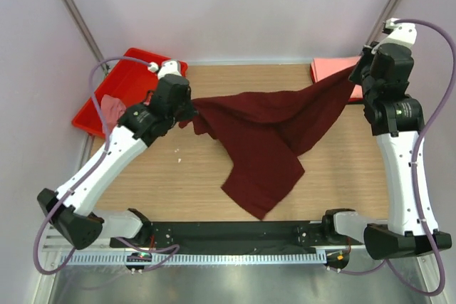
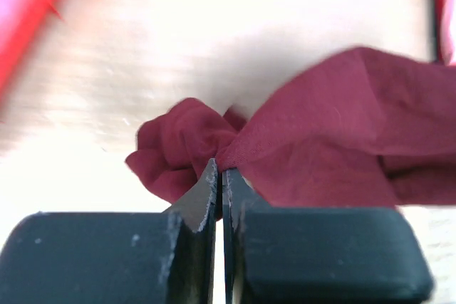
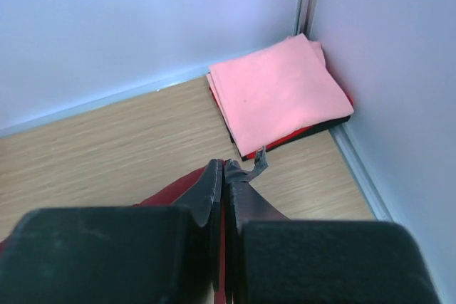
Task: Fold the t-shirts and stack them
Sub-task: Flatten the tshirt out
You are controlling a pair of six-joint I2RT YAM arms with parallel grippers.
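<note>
1. Left fingers (image 2: 204,201): pressed together, pinching a bunched corner of the maroon t-shirt (image 1: 260,144) at its left end, near the red tray (image 1: 132,69).
2. Right fingers (image 3: 206,189): pressed together on the shirt's opposite end, at the far right of the table (image 1: 342,176), near the folded pink t-shirt (image 3: 274,94).
3. The shirt's upper edge runs left to right between your two arms. The rest droops toward the near edge and lies on the table.
4. Judged step: spreading the shirt flat before folding. Its long axis spans both grips, so you should move both arms together. The folded shirt lies nearer your right arm.
</note>
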